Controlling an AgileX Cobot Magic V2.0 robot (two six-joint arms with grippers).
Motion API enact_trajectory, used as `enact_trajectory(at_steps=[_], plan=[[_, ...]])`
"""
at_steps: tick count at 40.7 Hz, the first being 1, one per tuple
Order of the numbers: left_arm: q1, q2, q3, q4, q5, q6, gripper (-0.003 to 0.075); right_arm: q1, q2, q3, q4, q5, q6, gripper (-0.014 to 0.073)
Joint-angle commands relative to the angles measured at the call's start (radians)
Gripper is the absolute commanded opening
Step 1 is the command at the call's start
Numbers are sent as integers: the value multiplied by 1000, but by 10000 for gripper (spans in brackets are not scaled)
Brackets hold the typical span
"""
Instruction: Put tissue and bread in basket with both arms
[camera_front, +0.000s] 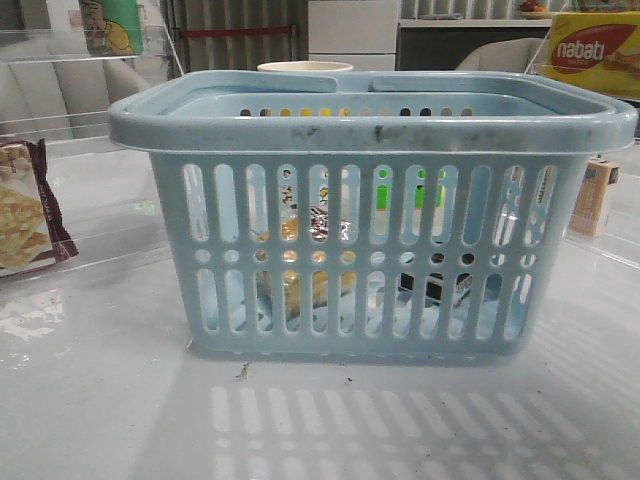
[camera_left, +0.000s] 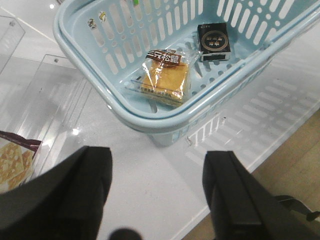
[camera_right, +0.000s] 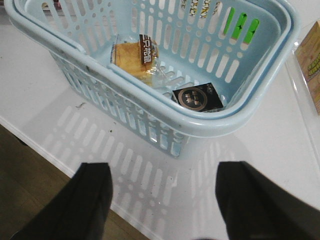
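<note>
Front view is showing bare white table nearest the camera, then the basket (camera_front: 370, 250) standing upright across the middle, its slotted wall facing forward and both handles lying folded on the rim. Through the slots the bread (camera_front: 300, 270) is showing as a golden patch low on the left, and a dark shape low on the right is probably the tissue (camera_front: 435, 290). Neither arm is appearing in this view.

From the wrist cameras, the left gripper (camera_left: 157, 192) is hanging above the table edge with its fingers spread wide and nothing between them; the right gripper (camera_right: 162, 200) is doing the same on the other side, wide and empty. Beyond the fingers, both items are lying on the basket floor, the bread flat in its clear wrapper and the tissue just beside it, apart from it, near a side wall.

Judging by this, both items are sitting in place and the task is looking finished. Should either need moving, the bread is looking light, soft and crushable in a slippery crinkly film, best taken gently across its short sides; the tissue packet is looking light and squashy, easiest pinched across its narrow width.

Farther off, a maroon-edged cracker packet (camera_front: 25, 205) is lying left of the basket and a yellow box (camera_front: 590, 50) is standing behind on the right.
</note>
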Motion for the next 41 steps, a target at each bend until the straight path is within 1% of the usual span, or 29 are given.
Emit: enact_trajectory(at_steps=[1,8,15,20,27,31,34,36,41], plan=[[-5,-117,59,-3,-105,-36,454,-2,-5,-28,-9,-69,-4,547],[-5,-290,206,-16,-141,-54,454,-2,-5,-28,-9,-61,-4,547],[-5,-405,321,-20,-198,-76,454,-2,-11,-28,-9,-43,-5,547],[-5,-438,370,-23,-239,-76,454,-2,-53,-16,-9,-30,-5,547],[-5,-439,386,-23,-239,-76,454,-2,-178,67,-9,-39,-5,547],[-5,-439,386,-23,-251,-76,454,-2,-239,117,-36,-35,-5,545],[-5,-439,386,-23,-259,-76,449,-2,-268,146,-45,-25,-5,510],[-5,-439,386,-23,-259,-76,427,-2,-277,155,-45,-17,-5,462],[-5,-439,386,-19,-259,-76,328,-2,-276,167,-45,9,-5,291]])
